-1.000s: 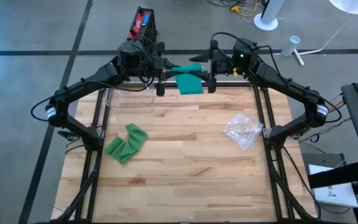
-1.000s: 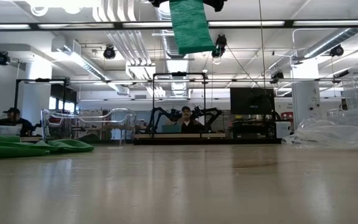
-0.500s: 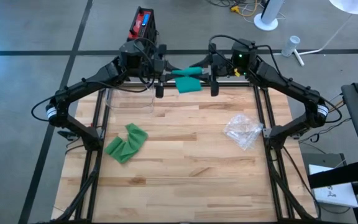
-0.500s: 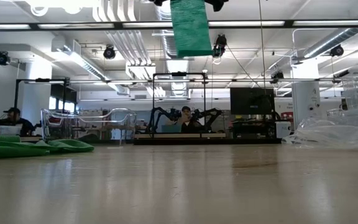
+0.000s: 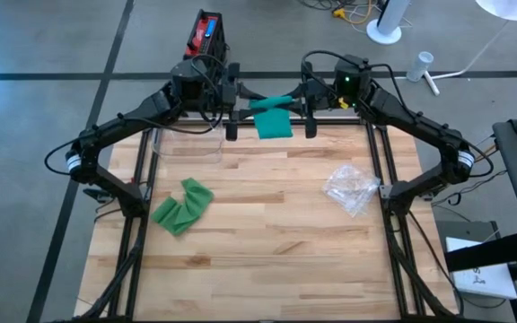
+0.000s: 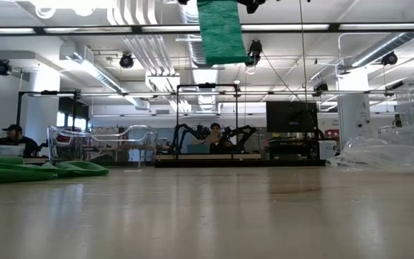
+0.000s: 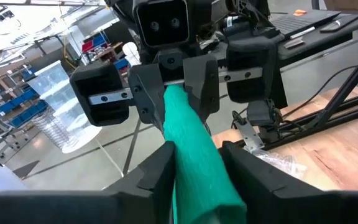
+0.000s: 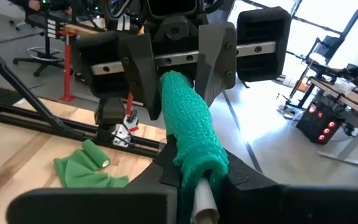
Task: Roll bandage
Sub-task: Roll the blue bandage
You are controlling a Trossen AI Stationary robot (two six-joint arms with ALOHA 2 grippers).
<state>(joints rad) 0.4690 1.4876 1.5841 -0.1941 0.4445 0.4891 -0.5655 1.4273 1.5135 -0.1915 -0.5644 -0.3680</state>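
Note:
A green bandage roll (image 5: 272,101) hangs level, high over the table's far edge, between my two grippers. Its loose tail (image 6: 221,32) hangs down from it. My right gripper (image 8: 197,168) comes from the table's right and is shut on the roll's right end. My left gripper (image 7: 197,155) comes from the left. It is open, with its fingers (image 8: 143,78) close on either side of the roll's left end. I cannot tell whether they touch it. My right gripper pinches the roll's right end (image 8: 191,152) between its two fingers. The fingers lie level and along the roll, coming from the table's right. A white core (image 8: 204,208) sticks out of that end between them. The roll is clear of the table, its tail hanging slack below.
A second green bandage (image 5: 182,206) lies loosely unrolled at the table's left. A crumpled clear plastic bag (image 5: 353,188) lies at the right. A clear container (image 5: 187,144) stands at the far left. Bare wood fills the middle and near side.
The roll has gone from slanting to nearly level, and its right end now lies in my right gripper, whose wrist has rolled a little. Both arms have stayed where they were. The tail still hangs below the roll.

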